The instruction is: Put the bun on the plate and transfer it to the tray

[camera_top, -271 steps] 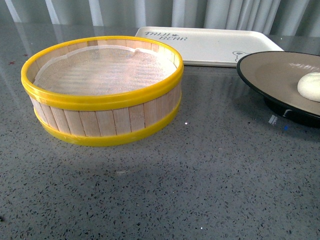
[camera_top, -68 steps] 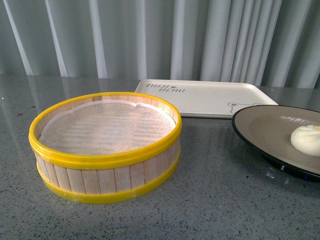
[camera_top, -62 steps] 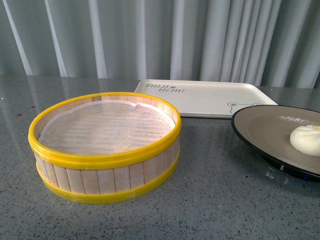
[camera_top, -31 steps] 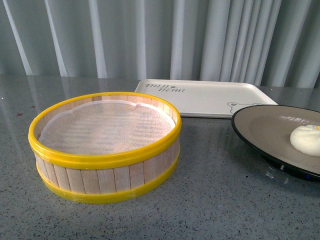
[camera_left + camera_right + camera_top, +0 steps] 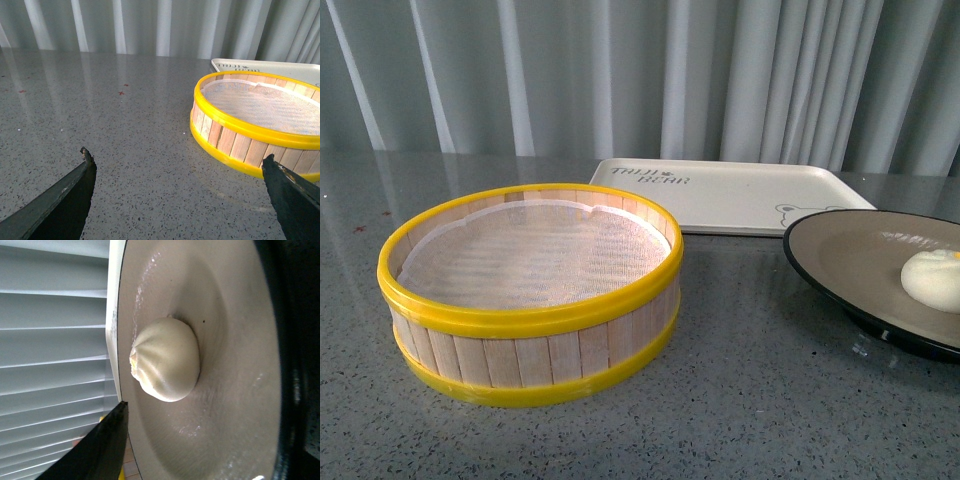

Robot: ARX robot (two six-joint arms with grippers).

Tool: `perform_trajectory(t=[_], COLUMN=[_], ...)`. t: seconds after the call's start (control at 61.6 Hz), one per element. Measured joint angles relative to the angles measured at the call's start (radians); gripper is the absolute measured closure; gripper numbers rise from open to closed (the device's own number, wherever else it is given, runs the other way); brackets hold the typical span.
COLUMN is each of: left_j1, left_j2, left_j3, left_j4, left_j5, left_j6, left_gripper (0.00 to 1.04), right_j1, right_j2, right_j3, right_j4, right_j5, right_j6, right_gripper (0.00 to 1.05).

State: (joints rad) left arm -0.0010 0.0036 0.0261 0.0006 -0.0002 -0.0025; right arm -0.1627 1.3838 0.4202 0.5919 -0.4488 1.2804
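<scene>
The bun [image 5: 932, 280] lies on the taupe plate [image 5: 850, 255] at the right edge of the front view. The plate stands just in front of the cream-white tray [image 5: 730, 195], and I cannot tell whether its base touches the table. In the right wrist view the bun [image 5: 167, 360] sits in the middle of the plate [image 5: 230, 405]. My right gripper [image 5: 205, 435] is shut on the plate's rim, with one dark finger [image 5: 100, 450] over the edge. My left gripper [image 5: 180, 162] is open and empty above bare table, beside the steamer basket. Neither gripper shows in the front view.
A round yellow-rimmed wooden steamer basket [image 5: 530, 290], empty with a white liner, stands left of the plate and in front of the tray; it also shows in the left wrist view [image 5: 260, 115]. The table is grey speckled stone [image 5: 750, 400]. Pale curtains hang behind.
Since 4.4 s ago the front view has tilted up and now shows the curtains. Over the last second the plate, bun, basket and tray have stayed where they were.
</scene>
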Motion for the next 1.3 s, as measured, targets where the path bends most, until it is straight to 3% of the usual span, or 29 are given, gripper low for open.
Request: perform_trajectory(t=[0.292, 0.374, 0.991, 1.299], left_j1=[0.0, 0.0, 0.0, 0.0], left_j2=[0.0, 0.0, 0.0, 0.0], left_j3=[0.0, 0.0, 0.0, 0.0], left_j4=[0.0, 0.0, 0.0, 0.0], left_j5=[0.0, 0.0, 0.0, 0.0], left_j6=[0.0, 0.0, 0.0, 0.0], left_gripper=[0.07, 0.07, 0.07, 0.07], right_j1=[-0.003, 0.0, 0.073, 0.095], right_j2=[0.004, 0.01, 0.015, 0.137], right_j3=[-0.002, -0.002, -0.024, 0.21], right_j4=[0.001, 0.011, 0.089, -0.02], right_j5=[0.003, 0.005, 0.051, 0.093], right_j6=[0.0, -0.011, 0.049, 0.094], right_gripper=[0.93, 1.0, 1.01, 1.01])
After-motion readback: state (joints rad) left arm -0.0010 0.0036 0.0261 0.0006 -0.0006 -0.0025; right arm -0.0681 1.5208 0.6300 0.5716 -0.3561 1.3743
